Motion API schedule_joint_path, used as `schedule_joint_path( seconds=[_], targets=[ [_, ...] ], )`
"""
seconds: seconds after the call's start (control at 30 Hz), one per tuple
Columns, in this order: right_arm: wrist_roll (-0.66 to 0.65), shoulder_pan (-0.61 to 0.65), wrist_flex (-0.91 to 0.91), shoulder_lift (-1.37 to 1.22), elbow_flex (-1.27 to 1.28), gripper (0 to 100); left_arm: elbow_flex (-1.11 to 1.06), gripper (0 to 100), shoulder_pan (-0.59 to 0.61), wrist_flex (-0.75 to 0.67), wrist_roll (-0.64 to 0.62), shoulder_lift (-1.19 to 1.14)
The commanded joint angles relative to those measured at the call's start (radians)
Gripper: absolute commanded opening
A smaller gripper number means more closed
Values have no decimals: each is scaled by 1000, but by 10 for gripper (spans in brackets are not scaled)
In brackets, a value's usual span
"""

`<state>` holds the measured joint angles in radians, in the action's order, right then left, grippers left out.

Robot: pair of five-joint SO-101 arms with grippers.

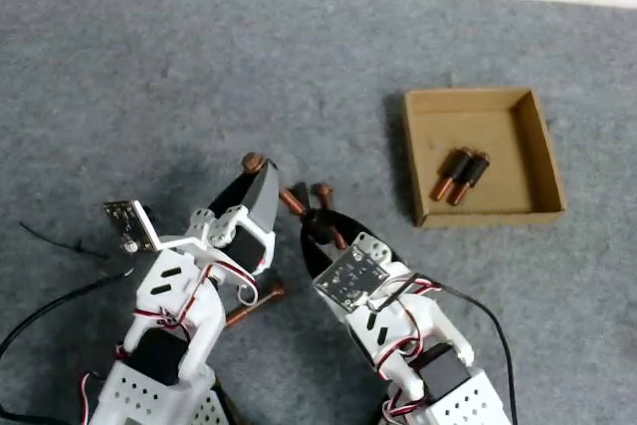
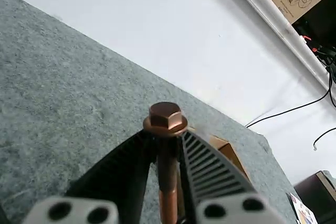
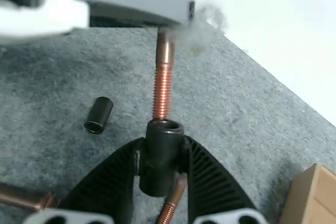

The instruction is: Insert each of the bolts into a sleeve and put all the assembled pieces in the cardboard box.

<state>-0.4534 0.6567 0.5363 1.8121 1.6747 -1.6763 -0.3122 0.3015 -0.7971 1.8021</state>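
Observation:
My left gripper [image 1: 256, 174] [image 2: 167, 136] is shut on a copper bolt [image 1: 289, 200] [image 2: 165, 120], gripping it just under the hex head. The bolt's threaded end [image 3: 162, 90] points down to the mouth of a black sleeve [image 3: 159, 156], on which my right gripper [image 3: 161, 148] [image 1: 315, 224] is shut. The two grippers meet at the table's middle. A loose black sleeve [image 3: 98, 115] lies on the carpet beyond. The cardboard box [image 1: 532, 151] at the right holds two assembled pieces [image 1: 459, 176].
Loose bolts lie on the grey carpet: one [image 1: 323, 192] just past the grippers, one [image 1: 253, 307] between the arms. The box's corner [image 3: 310, 198] [image 2: 224, 148] is close by.

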Motion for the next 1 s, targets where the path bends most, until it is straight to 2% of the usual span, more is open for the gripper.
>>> schedule_joint_path(
  seconds=[0.0, 0.2, 0.6, 0.97],
  targets=[
    [-12, 10, -16, 18, 120, 5, 24, 5, -16, 3, -5, 27],
    [-12, 10, -13, 18, 120, 5, 70, 5, -31, 72, -43, 27],
    [-12, 10, -12, 16, 120, 5, 107, 5, -28, -3, -58, 27],
    [-12, 5, -12, 16, 120, 5, 156, 5, -45, 3, -55, 27]
  ],
)
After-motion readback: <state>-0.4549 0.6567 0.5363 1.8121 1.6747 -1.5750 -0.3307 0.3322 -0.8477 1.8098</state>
